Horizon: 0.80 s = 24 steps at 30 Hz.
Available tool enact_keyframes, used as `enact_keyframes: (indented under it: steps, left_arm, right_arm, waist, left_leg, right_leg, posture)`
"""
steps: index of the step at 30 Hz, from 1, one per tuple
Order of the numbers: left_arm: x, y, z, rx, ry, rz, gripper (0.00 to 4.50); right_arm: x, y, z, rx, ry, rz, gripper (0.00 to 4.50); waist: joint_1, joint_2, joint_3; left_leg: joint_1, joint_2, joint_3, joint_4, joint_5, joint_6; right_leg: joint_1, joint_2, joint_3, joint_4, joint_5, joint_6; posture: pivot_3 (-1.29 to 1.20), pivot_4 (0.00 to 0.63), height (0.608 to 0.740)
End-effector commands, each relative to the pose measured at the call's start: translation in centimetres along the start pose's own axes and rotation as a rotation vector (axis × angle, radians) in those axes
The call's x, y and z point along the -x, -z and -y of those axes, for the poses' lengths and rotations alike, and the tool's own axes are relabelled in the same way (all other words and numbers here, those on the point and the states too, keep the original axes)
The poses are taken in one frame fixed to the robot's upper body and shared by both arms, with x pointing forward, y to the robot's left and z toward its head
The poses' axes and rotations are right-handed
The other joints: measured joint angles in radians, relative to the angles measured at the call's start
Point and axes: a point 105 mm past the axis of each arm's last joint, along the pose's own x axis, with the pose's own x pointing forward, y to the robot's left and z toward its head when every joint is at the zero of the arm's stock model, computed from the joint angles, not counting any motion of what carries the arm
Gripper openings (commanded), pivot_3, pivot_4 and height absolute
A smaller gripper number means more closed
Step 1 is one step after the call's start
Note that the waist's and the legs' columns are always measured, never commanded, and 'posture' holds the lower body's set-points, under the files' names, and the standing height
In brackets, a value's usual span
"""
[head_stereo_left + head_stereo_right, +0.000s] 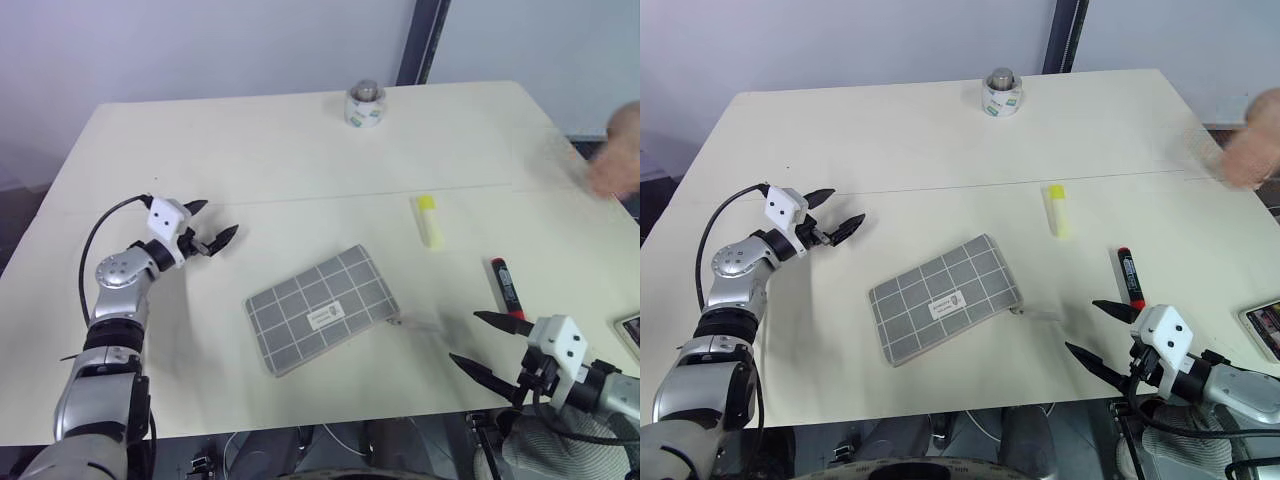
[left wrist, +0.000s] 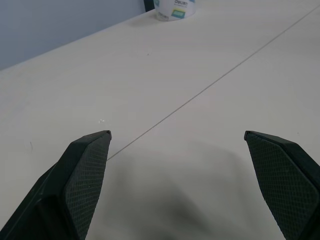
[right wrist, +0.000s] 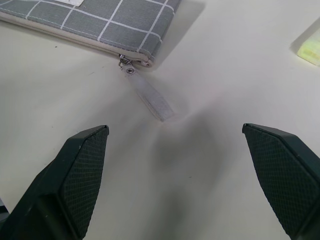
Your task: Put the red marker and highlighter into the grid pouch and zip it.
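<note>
The pouch [image 1: 322, 309] lies flat and slanted in the middle of the desk [image 1: 250, 150], label up, its zipper along the near long edge with the pale pull tab [image 3: 149, 97] trailing off the corner nearest the right arm. From the right wrist view the slider sits at that corner; whether the zipper is closed I cannot tell for sure, though the pouch looks flat and shut. The highlighter [image 1: 430, 221] lies beyond and to the right of the pouch, well apart from it, and the marker [image 1: 505, 287] lies farther right and nearer, red cap toward the robot. Both pens are outside the pouch, so nothing of the task looks done yet. The left pincer [image 1: 208, 238] hovers left of the pouch, spread wide and holding nothing; the right pincer [image 1: 490, 345] is also spread and empty, low near the desk's front edge, just short of the marker and pointing toward the pull tab. A roll of tape [image 1: 365, 105] stands at the far edge, and a person's hand [image 1: 618, 160] is blurred at the far right. The step in hand appears to be the opening one: likely the left pincer must pin the pouch while the right takes the tab and draws the zipper open. The tab is thin and flat against the desk, so pinching it calls for a low, careful approach.
</note>
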Motion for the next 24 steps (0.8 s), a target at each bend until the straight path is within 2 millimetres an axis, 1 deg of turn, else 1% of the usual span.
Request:
enact_keyframes:
  steps: [1,4,10,16,21,24]
  left_arm:
    - [0.1,-1.1,-0.2,-0.028,0.011,0.033,4.5]
    - [0.2,-1.4,-0.1,-0.034,0.015,0.052,4.5]
    - [0.3,-1.3,-0.8,-0.041,-0.017,0.034,4.5]
    - [0.4,-1.2,-0.7,-0.043,-0.012,0.032,4.5]
    - [1.0,-1.5,0.3,-0.073,0.067,0.064,4.5]
    - [1.7,-2.0,0.5,-0.086,0.096,0.079,4.5]
  right_arm:
    - [0.1,-0.4,0.2,0.014,-0.001,0.009,4.45]
    - [0.1,-0.4,0.2,0.014,0.001,0.008,4.45]
    - [0.0,-0.4,0.3,0.017,0.0,0.009,4.45]
    - [-0.1,-0.4,0.4,0.02,-0.001,0.01,4.45]
    - [-0.2,-0.4,0.5,0.007,0.001,0.014,4.45]
    - [-0.9,-1.4,1.3,0.008,0.031,0.058,4.45]
  waist:
    - [0.0,0.0,0.0]
    - [0.0,0.0,0.0]
    - [0.0,0.0,0.0]
    - [0.0,0.0,0.0]
    - [-0.002,0.0,0.0]
    - [-0.002,0.0,0.0]
  left_leg:
    - [0.0,0.0,0.0,0.0,0.0,0.0]
    - [0.0,0.0,0.0,0.0,0.0,0.0]
    - [0.0,0.0,0.0,0.0,0.0,0.0]
    - [0.0,0.0,0.0,0.0,0.0,0.0]
    - [0.0,0.0,0.0,0.0,0.0,0.0]
    - [0.0,0.0,0.0,0.0,0.0,0.0]
  right_leg:
    - [0.0,0.0,0.0,0.0,0.0,0.0]
    - [0.0,0.0,0.0,0.0,0.0,0.0]
    - [0.0,0.0,0.0,0.0,0.0,0.0]
    - [0.0,0.0,0.0,0.0,0.0,0.0]
    - [0.0,0.0,0.0,0.0,0.0,0.0]
    - [0.0,0.0,0.0,0.0,0.0,0.0]
  posture:
    - [0.0,0.15,0.74]
    - [0.0,0.15,0.74]
    - [0.0,0.15,0.74]
    - [0.0,0.15,0.74]
    - [0.0,0.15,0.74]
    - [0.0,0.15,0.74]
